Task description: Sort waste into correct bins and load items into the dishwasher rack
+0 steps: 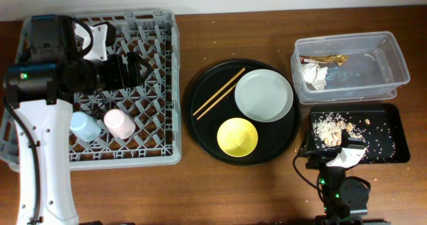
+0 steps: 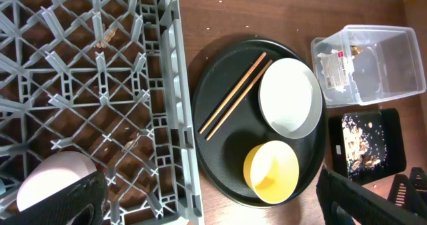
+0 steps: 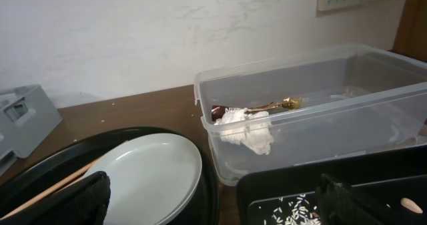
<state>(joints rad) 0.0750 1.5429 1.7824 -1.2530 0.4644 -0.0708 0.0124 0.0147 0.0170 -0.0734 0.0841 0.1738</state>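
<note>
The pink cup (image 1: pixel 119 123) and light-blue cup (image 1: pixel 83 125) stand in the grey dishwasher rack (image 1: pixel 167 85). My left gripper (image 1: pixel 127 71) hangs open and empty over the rack; its view shows the pink cup (image 2: pixel 50 178) below. The yellow bowl (image 1: pixel 237 137), pale plate (image 1: pixel 264 95) and chopsticks (image 1: pixel 219 93) lie on the round black tray (image 1: pixel 200 128). The napkin (image 1: pixel 315 75) and wrapper (image 1: pixel 327 59) lie in the clear tub (image 1: pixel 393 65). Food scraps (image 1: pixel 328 125) lie in the shallow black tray (image 1: pixel 390 128). My right gripper (image 3: pixel 213 205) is open and empty, well above that tray's near edge.
The round black tray sits between the rack and the two bins. Crumbs are scattered on the wooden table near the tub. The left arm's white link (image 1: pixel 40 165) runs along the rack's left side.
</note>
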